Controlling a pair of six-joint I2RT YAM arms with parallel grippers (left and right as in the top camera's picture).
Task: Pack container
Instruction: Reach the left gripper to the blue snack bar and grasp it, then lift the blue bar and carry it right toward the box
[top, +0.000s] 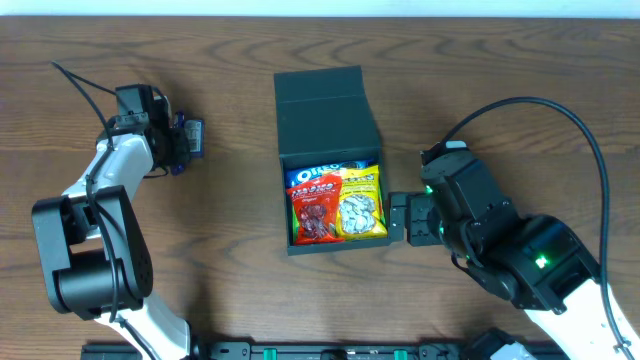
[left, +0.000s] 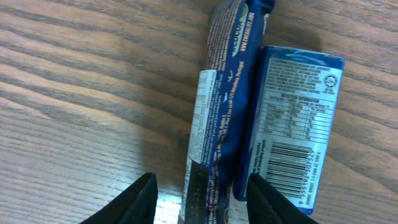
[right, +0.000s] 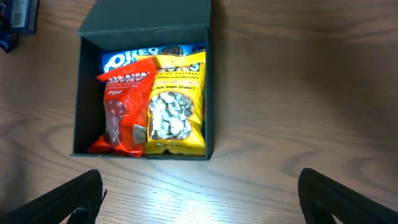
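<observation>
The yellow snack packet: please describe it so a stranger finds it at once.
Find the dark teal-green rectangular box, open, on the wooden table. Inside, the yellow plastic packet lies on the side towards the right gripper, beside a red packet. It alone is yellow, with pale pieces pictured.

**Colours on my table**

Brown wood-grain table (top: 500, 60); matte dark teal-green container (top: 320, 100); blue Oreo pack (top: 318, 173), white lettering; red packet (top: 315, 212); yellow packet (top: 360, 205). My left gripper (left: 202, 199): black. Navy wrapper (left: 221, 106), white print; blue box (left: 292, 118), black-on-white barcode.

One container (top: 325, 110), five packets (top: 360, 205) (two outside)
</observation>
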